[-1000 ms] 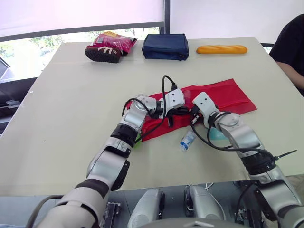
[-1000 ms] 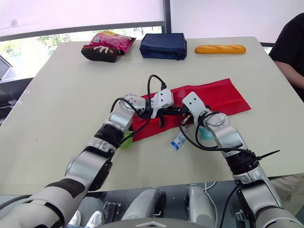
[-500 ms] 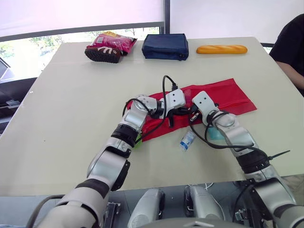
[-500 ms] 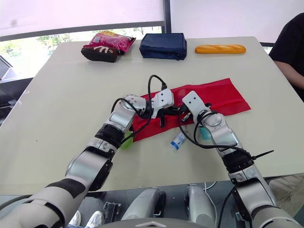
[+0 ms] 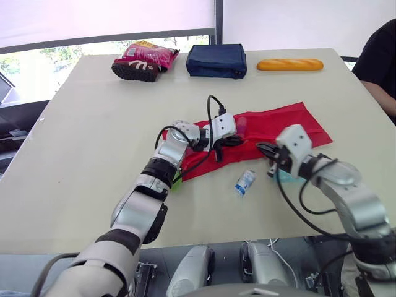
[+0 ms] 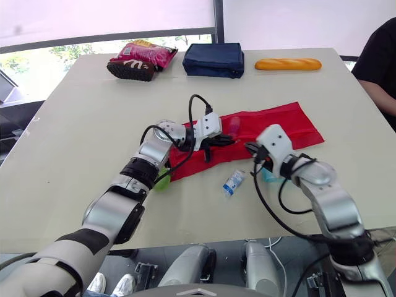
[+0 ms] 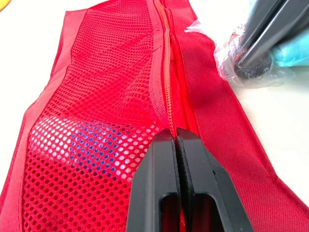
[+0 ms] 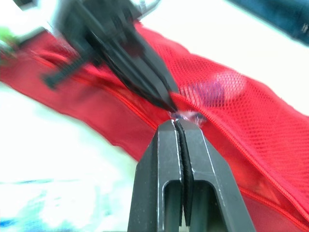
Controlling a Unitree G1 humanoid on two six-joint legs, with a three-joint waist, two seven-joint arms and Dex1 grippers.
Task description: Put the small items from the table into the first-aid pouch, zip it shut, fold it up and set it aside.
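"While you had the arms out, where did the pouch (image 5: 278,124) lie?"

"Flat on the table (image 5: 93,124), mid-way across, mesh side up with something blue (image 7: 91,145) inside. I had the left gripper (image 7: 176,137) on it — fingers pressed together, tips on the zip line (image 7: 166,82), though I couldn't tell if they pinched anything."

"And the right?"

"Right gripper (image 8: 179,126) was clamped on a small clear plastic packet, hovering just off the pouch's near edge, by a teal packet (image 6: 268,176). A vial (image 5: 245,182) lay on the table close by — outside the pouch."

The dark brown shoe in front of the pink snack bag (image 5: 145,60) bears large white marks, perhaps "W", otherwise unreadable.
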